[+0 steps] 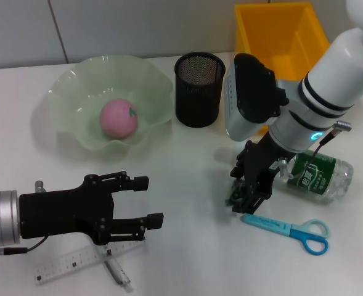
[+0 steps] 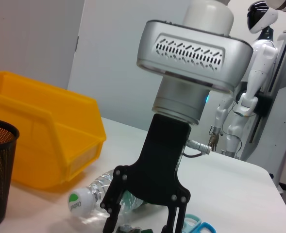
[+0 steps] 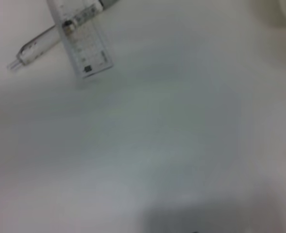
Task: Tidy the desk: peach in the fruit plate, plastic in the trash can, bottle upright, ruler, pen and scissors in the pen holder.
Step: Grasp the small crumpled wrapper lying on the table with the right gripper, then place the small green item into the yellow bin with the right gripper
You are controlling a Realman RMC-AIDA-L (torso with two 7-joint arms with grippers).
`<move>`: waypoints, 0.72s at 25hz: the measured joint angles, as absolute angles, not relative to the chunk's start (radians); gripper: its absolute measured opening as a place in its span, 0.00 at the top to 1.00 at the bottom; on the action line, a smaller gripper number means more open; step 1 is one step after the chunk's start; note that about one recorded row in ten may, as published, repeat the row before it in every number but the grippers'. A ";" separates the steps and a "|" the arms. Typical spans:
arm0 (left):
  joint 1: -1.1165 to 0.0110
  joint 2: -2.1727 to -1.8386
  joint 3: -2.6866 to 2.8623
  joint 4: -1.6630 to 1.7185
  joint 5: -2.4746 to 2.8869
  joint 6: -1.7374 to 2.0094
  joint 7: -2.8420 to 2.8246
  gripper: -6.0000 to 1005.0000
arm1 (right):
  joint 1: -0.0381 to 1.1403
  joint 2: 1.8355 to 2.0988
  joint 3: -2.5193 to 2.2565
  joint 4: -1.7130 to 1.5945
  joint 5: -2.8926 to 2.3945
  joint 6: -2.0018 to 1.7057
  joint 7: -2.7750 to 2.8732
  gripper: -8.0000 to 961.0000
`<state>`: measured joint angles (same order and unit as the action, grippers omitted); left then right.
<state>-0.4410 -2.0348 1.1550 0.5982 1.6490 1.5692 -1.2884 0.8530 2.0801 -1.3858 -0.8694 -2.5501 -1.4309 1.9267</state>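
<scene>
On the white table (image 1: 187, 166) the pink peach (image 1: 118, 118) lies in the middle of the pale green fruit plate (image 1: 70, 92), which stands at the far left. Just to the right of the plate stands the black mesh pen holder (image 1: 199, 89), upright, and farther right at the far edge is the yellow bin (image 1: 280, 34). The right gripper (image 1: 241, 198) is lowered to the table at centre right, pointing down, its jaws wide open around a small crumpled dark green piece of plastic (image 1: 236, 196) right at the table surface; the left wrist view shows the same gripper from the side with the greenish scrap between its fingertips. Just to the right of that gripper, partly behind its arm, the clear bottle (image 1: 320, 176) with a green label lies on its side, its white cap (image 2: 76, 202) pointing toward the pen holder. Near of the bottle lie the blue scissors (image 1: 292, 229), flat on the table, blades to the left and handle loops to the right, close to the right gripper's tips but apart from them. The left gripper (image 1: 151, 200) hovers at the near left, pointing right, its jaws wide open and holding nothing. Beneath it on the table lie the transparent ruler (image 1: 64, 265) and the clear pen (image 1: 116, 268), crossing one another; the right wrist view shows the ruler lying over the pen.
</scene>
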 joint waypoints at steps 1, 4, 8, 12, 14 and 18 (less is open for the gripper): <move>-0.441 -2.035 1.155 0.598 1.649 1.569 -1.289 0.20 | 0.853 2.080 -1.391 -0.864 -2.550 -1.427 1.927 0.22; -0.441 -2.035 1.155 0.599 1.649 1.570 -1.289 0.20 | 0.855 2.081 -1.401 -0.856 -2.549 -1.416 1.927 0.22; -0.442 -2.035 1.155 0.600 1.647 1.572 -1.289 0.20 | 0.852 2.083 -1.402 -0.859 -2.545 -1.406 1.927 0.22; -0.440 -2.034 1.155 0.604 1.643 1.575 -1.292 0.20 | 0.851 2.084 -1.402 -0.858 -2.540 -1.401 1.927 0.29; -0.440 -2.034 1.155 0.604 1.642 1.576 -1.293 0.20 | 0.851 2.084 -1.402 -0.857 -2.540 -1.399 1.927 0.36; -0.440 -2.034 1.154 0.603 1.642 1.577 -1.294 0.20 | 0.852 2.084 -1.402 -0.857 -2.541 -1.401 1.927 0.48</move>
<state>-0.4404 -2.0340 1.1544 0.6033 1.6421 1.5767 -1.2937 0.8517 2.0835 -1.4021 -0.8569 -2.5406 -1.4008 1.9267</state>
